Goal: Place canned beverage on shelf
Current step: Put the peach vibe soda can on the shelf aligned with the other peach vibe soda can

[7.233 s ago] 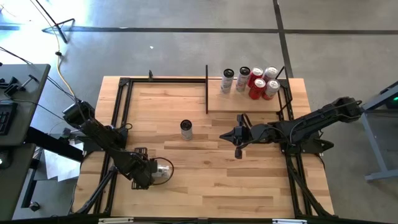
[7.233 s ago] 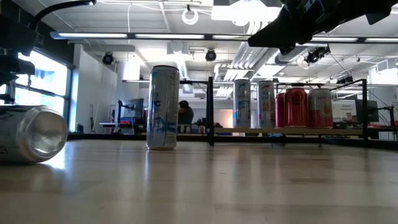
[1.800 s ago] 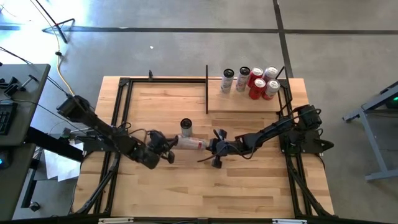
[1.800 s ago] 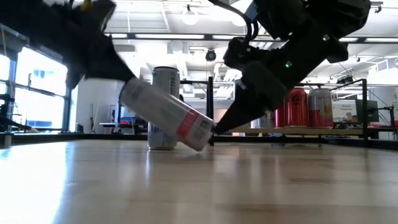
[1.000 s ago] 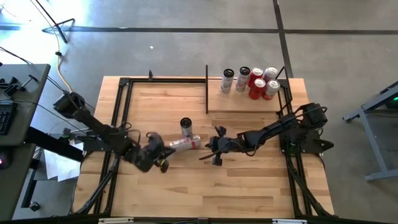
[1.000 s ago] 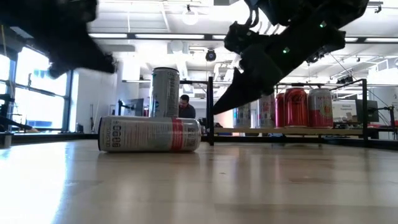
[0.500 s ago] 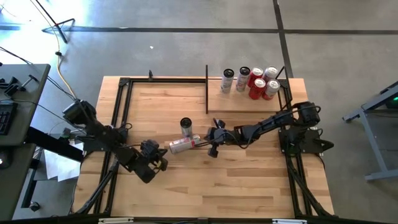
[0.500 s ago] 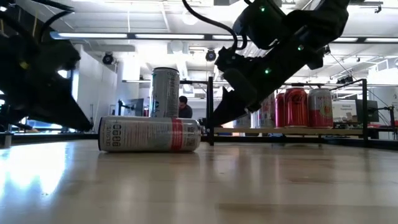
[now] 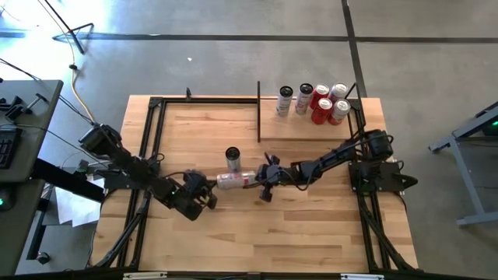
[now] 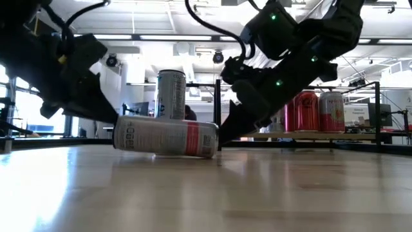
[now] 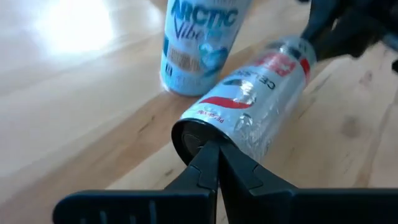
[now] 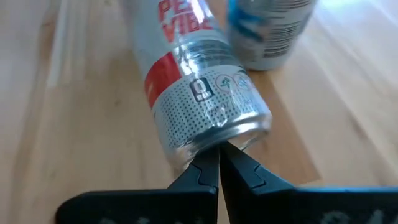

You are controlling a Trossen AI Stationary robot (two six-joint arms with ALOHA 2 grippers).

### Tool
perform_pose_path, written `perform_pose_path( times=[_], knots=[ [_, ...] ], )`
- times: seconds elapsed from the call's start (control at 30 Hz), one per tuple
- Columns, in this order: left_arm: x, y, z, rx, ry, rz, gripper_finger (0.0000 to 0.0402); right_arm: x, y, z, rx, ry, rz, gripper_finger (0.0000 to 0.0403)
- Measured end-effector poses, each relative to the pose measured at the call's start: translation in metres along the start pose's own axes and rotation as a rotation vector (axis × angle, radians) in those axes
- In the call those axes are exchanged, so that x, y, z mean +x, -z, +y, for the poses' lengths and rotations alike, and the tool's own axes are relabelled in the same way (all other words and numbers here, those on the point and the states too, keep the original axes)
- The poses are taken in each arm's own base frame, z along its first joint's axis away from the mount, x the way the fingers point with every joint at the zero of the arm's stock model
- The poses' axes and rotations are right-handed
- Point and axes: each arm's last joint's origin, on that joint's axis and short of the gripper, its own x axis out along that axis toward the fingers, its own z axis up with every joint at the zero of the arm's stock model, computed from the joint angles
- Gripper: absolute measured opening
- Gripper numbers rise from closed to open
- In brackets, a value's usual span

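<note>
The right claw (image 12: 218,163) has its two dark fingers pressed together, tips touching the end rim of a silver-and-red can (image 12: 198,93) that lies on its side on the wooden counter (image 12: 74,124). Just beside that can stands a second can (image 12: 273,31) with blue print, upright.

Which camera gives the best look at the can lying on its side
The low view: the lying can shows full length, pressed between both arms. The high view shows it small. Each wrist view shows mainly one end.
</note>
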Motion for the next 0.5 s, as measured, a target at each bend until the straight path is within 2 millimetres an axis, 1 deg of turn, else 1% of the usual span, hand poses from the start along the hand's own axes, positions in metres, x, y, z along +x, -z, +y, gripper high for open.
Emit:
perform_pose_path(
  times=[0.17, 0.33, 0.4, 0.5],
  knots=[
    [-0.009, -0.016, -0.003, -0.014, 0.032, -0.066, 0.0000, -0.002, 0.002, 0.009, -0.016, -0.032, 0.002, 0.0000],
    [-0.017, -0.038, -0.017, 0.011, 0.080, -0.125, 0.0000, -0.003, 0.003, 0.013, -0.023, -0.054, 0.003, 0.0000],
    [-0.017, -0.046, -0.022, 0.027, 0.095, -0.142, 0.0000, -0.003, 0.004, 0.013, -0.023, -0.053, 0.005, 0.0000],
    [-0.014, -0.052, -0.024, 0.047, 0.100, -0.153, 0.0000, -0.003, 0.004, 0.013, -0.032, -0.053, 0.006, 0.0000]
  ],
)
